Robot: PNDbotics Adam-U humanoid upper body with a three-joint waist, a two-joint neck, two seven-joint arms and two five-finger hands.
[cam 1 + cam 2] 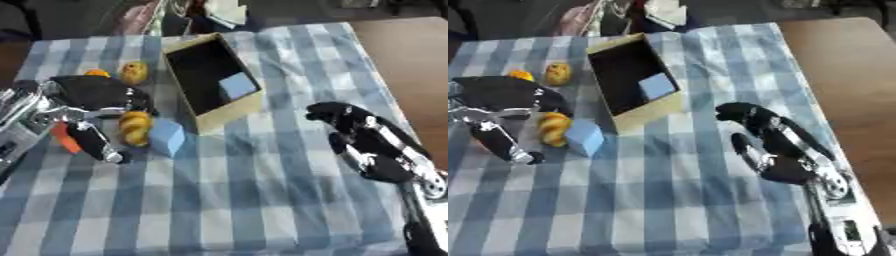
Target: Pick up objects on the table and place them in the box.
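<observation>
Left eye view: a worktop (262, 200) covered with a blue-and-white checked cloth fills most of the frame, lying slightly askew. Bare brown wood shows along the right edge, and dark, cluttered shapes that cannot be made out sit beyond the far edge. An open tan cardboard box (229, 114) stands near the far middle of the cloth, its inside dark, with one pale blue cube (237, 85) lying inside against the right wall. Left of the box, still on the cloth, a yellow ridged object (135, 128) rests just beside a second blue block (166, 137); the two appear to touch. Farther back sit a small yellow rounded item (134, 72) and a small orange item (96, 73). An orange-red piece (64, 138) shows at the left, partly hidden. The left hand (92, 95) comes in from the left with fingers spread wide over this cluster, one long finger reaching down toward the near side; it holds nothing visible.

Right eye view: the same scene, with more brown wood at the right. The right hand (767, 135) hovers over the cloth, right of the box and well apart from the objects, fingers relaxed and lightly bent, empty.
</observation>
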